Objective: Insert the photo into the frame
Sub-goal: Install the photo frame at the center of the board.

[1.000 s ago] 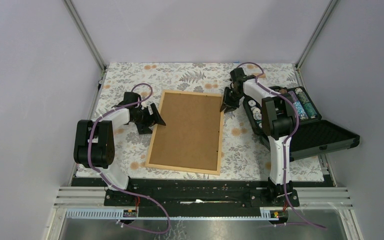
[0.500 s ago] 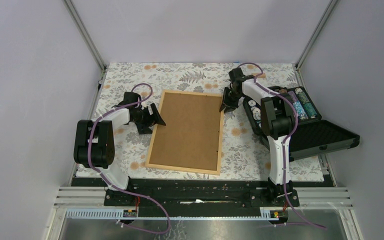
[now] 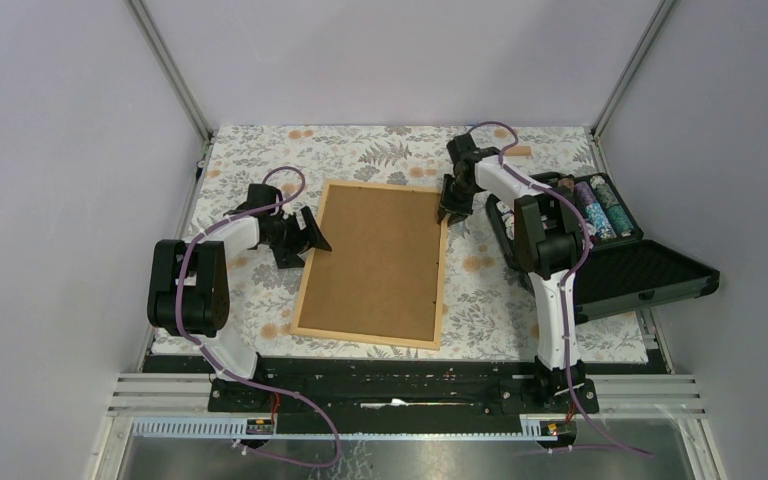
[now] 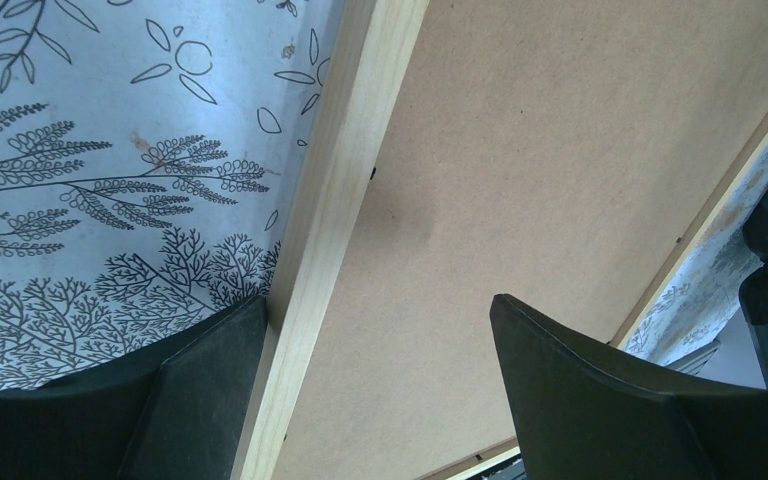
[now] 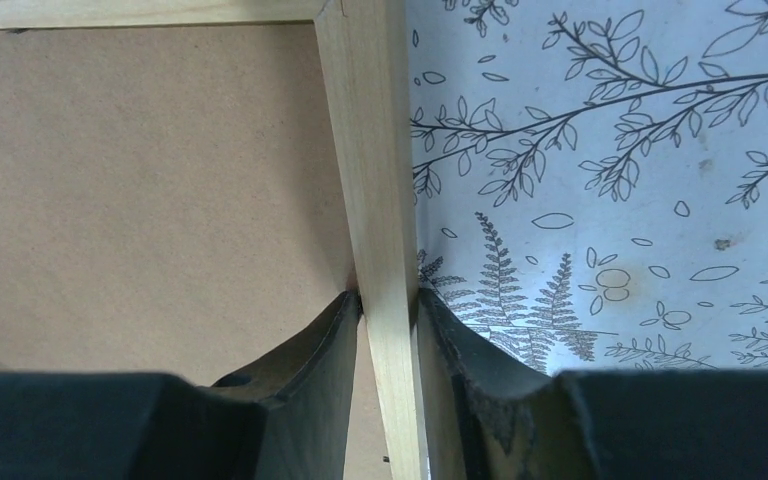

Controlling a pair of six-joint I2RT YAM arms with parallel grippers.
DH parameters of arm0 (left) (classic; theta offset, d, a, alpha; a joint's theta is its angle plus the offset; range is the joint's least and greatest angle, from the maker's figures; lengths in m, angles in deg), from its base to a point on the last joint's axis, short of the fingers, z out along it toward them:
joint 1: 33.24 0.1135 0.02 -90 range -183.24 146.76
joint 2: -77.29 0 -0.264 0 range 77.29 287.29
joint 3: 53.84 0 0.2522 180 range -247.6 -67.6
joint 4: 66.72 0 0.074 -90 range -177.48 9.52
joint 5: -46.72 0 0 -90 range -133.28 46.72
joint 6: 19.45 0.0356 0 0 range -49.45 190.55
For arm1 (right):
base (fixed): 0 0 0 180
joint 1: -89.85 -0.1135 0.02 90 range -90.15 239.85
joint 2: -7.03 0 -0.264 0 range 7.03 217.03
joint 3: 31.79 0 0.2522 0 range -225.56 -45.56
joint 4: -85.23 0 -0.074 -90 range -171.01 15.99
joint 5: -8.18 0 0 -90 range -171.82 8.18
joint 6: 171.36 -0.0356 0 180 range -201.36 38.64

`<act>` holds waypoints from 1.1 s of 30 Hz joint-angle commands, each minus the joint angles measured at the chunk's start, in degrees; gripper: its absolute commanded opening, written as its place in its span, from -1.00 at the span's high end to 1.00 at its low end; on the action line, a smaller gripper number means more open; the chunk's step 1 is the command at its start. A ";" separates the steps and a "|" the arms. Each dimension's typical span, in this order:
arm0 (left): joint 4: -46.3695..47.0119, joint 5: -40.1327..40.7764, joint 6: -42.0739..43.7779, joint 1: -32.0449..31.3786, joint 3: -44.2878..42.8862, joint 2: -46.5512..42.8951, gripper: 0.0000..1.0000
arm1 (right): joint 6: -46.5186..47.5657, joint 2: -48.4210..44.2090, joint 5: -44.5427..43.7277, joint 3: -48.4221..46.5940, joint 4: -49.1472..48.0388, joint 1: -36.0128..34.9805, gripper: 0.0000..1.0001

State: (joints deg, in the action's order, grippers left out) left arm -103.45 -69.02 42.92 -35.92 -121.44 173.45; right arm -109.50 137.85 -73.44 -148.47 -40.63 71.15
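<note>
Tabletop under a grey-and-white botanical cloth (image 3: 260, 145), pale lilac walls on 3 sides. The right gripper (image 5: 388, 312) is clenched on the frame (image 5: 365, 150). Its two black fingers (image 5: 310, 350) press either side of the thin light-wood rail, just short of a mitred corner ahead of the tips. On that gripper's inner side the brown backing board (image 3: 375, 260) fills the frame (so the frame lies face down, flat on the cloth). On its outer side is bare cloth, then an open black case (image 3: 650, 275) w/ patterned rolls inside, beside the arm's elbow. The left gripper (image 4: 375, 310) is spread wide, grasping nothing. It straddles the frame's opposite long rail, one finger over the cloth, the other over the board. Can't tell whether its tips touch anything. The frame sits between the 2 grippers, lengthwise front to back, approx. mid-table.
</note>
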 commanded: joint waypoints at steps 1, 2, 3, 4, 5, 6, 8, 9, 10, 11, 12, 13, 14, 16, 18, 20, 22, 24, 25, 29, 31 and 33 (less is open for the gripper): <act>-1.08 -0.02 0.66 -0.93 0.69 1.05 -0.75 | -0.62 8.82 -3.85 1.49 -1.18 -4.29 0.28; -1.12 0.05 0.66 -0.93 0.74 0.98 -0.75 | -0.65 8.38 -2.76 0.83 -1.18 -4.29 0.27; -1.12 0.19 0.73 -0.93 0.76 0.80 -0.76 | -0.64 7.68 -1.69 0.30 -1.18 -4.31 0.24; -1.12 0.31 0.74 -1.01 0.76 0.79 -0.76 | -0.51 6.73 -0.51 -0.19 -1.18 -4.26 0.21; -1.10 0.31 0.74 -1.01 0.82 0.71 -0.76 | -0.14 5.45 1.01 -0.63 -1.24 -4.18 0.16; -1.12 0.40 0.82 -1.09 0.72 0.65 -0.76 | 0.37 3.87 2.87 -0.81 -1.59 -4.11 0.04; -1.36 1.14 0.98 -1.09 0.48 0.27 -0.78 | 1.39 0.37 5.54 -0.36 -2.55 -3.81 -0.17; -1.54 1.81 1.12 -1.07 0.25 -0.07 -0.79 | 2.11 -1.33 5.61 0.10 -2.86 -3.59 -0.27; -1.91 3.01 1.23 -1.10 -0.18 -0.52 -0.81 | 3.19 -2.67 5.11 0.68 -2.93 -3.42 -0.35; -2.24 4.15 1.31 -1.02 -0.47 -1.18 -0.84 | 4.14 -3.92 3.81 1.41 -2.92 -3.30 -0.40; -2.52 5.22 1.46 -1.09 -0.72 -1.89 -0.85 | 5.10 -4.92 2.50 2.46 -2.86 -3.03 -0.44; -2.87 6.62 1.53 -1.10 -0.81 -2.85 -0.87 | 5.83 -5.92 2.11 3.51 -2.85 -2.83 -0.45; -3.64 8.02 1.53 -1.15 -0.92 -3.82 -0.89 | 6.19 -6.91 2.30 4.78 -2.85 -2.50 -0.45; -5.58 10.71 1.41 -1.61 -1.15 -6.15 -0.94 | 6.33 -8.80 1.93 7.51 -3.47 -1.95 -0.43; -7.09 12.55 1.05 -2.19 -1.44 -9.09 -0.97 | 5.69 -9.51 2.89 9.69 -4.92 -1.08 -0.36; -7.88 12.33 0.00 -2.13 -2.87 -10.48 -0.97 | 4.77 -9.82 5.48 10.80 -6.27 0.13 -0.28; -8.48 10.10 -1.28 -1.80 -6.25 -9.41 -0.97 | 4.04 -10.33 6.70 11.27 -7.19 1.41 -0.17; -8.20 7.68 -2.94 -1.13 -10.73 -6.26 -0.97 | 4.43 -10.32 6.42 10.61 -7.17 1.47 -0.14; -7.44 6.78 -3.76 -0.84 -12.69 -4.18 -0.97 | 4.75 -9.94 6.72 10.09 -6.85 1.47 -0.13; -6.62 4.81 -4.69 0.03 -23.43 6.53 -0.95 | 6.07 -7.04 6.31 5.57 -2.04 1.71 -0.02; -6.99 4.23 -4.46 0.13 -28.58 11.48 -0.91 | 6.59 -4.59 6.72 1.91 1.74 1.82 0.03; -6.87 6.17 -4.12 0.13 -32.70 15.50 -0.85 | 6.68 -2.60 7.25 -0.96 3.97 1.82 0.08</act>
State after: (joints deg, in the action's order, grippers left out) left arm -110.88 -63.16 39.22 -36.16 -146.99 182.41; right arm -104.27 132.13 -68.10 -142.94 -42.42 73.10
